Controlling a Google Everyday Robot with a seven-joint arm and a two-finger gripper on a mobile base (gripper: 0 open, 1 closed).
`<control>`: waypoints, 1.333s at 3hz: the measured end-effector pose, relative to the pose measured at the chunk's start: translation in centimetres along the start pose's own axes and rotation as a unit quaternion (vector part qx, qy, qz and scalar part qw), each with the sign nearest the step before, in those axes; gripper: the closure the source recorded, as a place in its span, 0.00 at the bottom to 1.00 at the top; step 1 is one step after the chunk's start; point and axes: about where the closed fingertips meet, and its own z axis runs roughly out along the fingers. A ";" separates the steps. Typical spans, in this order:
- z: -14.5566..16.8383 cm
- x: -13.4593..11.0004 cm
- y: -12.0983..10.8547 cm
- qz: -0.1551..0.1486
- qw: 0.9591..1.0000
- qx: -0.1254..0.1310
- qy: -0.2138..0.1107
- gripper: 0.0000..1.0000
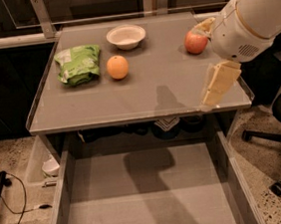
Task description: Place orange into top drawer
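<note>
Hovering at tabletop's (142,81) right edge, fingers (219,83) are far from orange (117,67).

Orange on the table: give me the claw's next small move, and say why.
Probably swing the claw left across the table toward the orange. The claw hangs over the table's right front edge, well apart from the orange, which lies untouched beside the green bag. The top drawer below stands open, ready to receive it.
</note>
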 end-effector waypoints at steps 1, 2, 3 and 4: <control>3.0 -1.9 -3.3 0.010 0.997 -0.011 -0.078 0.00; 3.0 -1.9 -3.3 0.010 0.997 -0.011 -0.078 0.00; 4.2 -2.5 -3.4 0.013 0.995 -0.014 -0.101 0.00; 7.7 -4.3 -4.5 0.008 0.990 -0.015 -0.138 0.00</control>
